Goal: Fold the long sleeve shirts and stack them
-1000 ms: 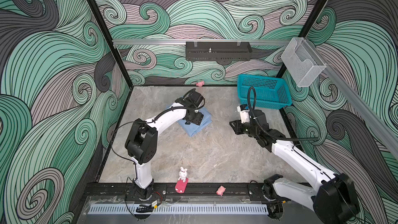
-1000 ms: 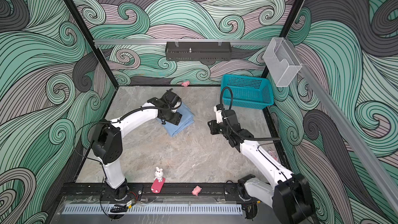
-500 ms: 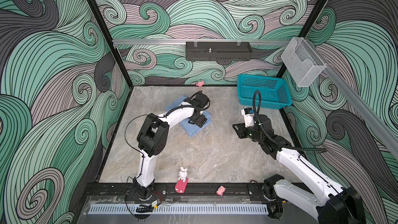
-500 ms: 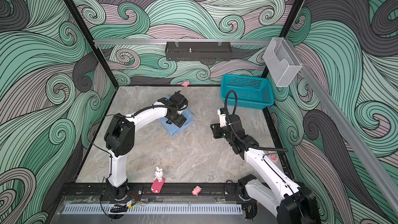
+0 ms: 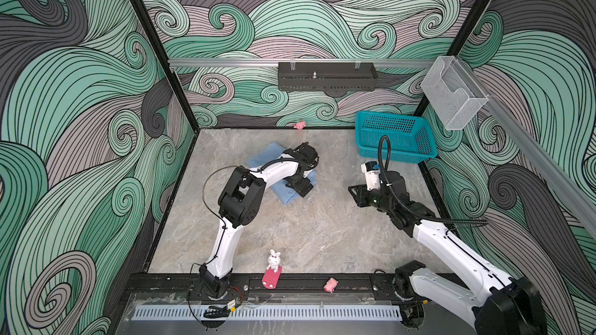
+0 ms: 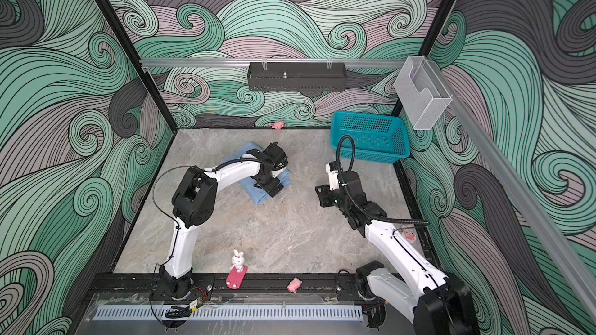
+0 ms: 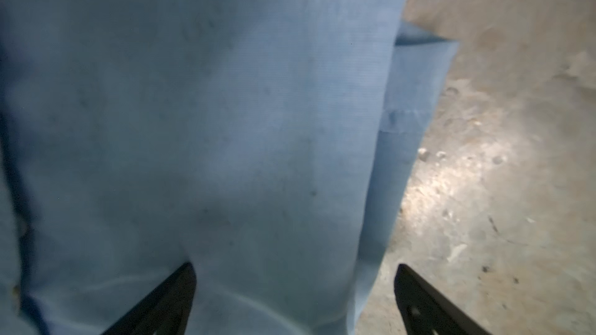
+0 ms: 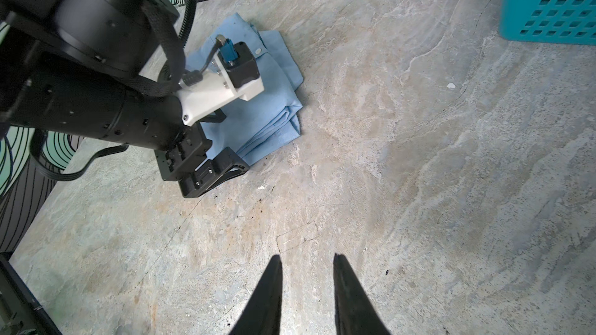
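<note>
The left claw (image 7: 295, 285) is standing wide apart, gripping nothing, poised right over the folded light blue shirt (image 7: 193, 124). In the left wrist view one finger (image 7: 174, 298) is showing over the cloth and the other over the bare stone table (image 7: 500, 156), so the shirt's folded edge is running between them. Most of the cloth is spreading out ahead of this claw. Whether the tips are pressing the fabric cannot be told.

In both top views the shirt (image 5: 267, 153) (image 6: 254, 193) is lying as a flat packet beneath the left claw (image 5: 301, 185) (image 6: 271, 185) and its wrist, with cloth showing on either side of the arm.

The right claw (image 8: 306, 285) (image 5: 356, 192) (image 6: 321, 195) is hanging over bare table, its fingers slightly parted and nothing between them. The shirt (image 8: 267, 124) is lying well apart from it, ahead and off to one side, with the left claw (image 8: 209, 172) sitting at the packet's nearer corner. A teal basket (image 8: 548, 11) is standing ahead of the right claw on the opposite side.
</note>
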Controlling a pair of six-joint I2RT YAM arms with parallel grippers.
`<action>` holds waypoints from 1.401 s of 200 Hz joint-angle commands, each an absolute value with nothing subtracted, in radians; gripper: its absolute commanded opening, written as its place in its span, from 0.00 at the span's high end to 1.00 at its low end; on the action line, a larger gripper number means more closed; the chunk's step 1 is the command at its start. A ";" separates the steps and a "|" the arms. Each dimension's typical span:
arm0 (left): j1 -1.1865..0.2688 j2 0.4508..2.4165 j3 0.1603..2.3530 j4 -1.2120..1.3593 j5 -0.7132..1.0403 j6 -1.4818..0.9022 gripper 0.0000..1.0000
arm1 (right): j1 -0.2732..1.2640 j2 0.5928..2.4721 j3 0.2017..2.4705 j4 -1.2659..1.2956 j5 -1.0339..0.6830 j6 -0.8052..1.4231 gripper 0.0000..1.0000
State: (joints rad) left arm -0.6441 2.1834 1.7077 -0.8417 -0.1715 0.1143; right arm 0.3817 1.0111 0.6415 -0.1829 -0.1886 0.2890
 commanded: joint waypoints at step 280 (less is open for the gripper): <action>-0.675 2.153 1.869 -0.934 0.578 -0.278 1.00 | 0.263 1.138 0.767 -0.242 -0.151 0.466 0.62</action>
State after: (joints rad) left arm -0.6453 2.2391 1.8954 -1.0191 0.3771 -0.1448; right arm 0.2955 1.1614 0.7246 -0.2131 -0.1539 0.4320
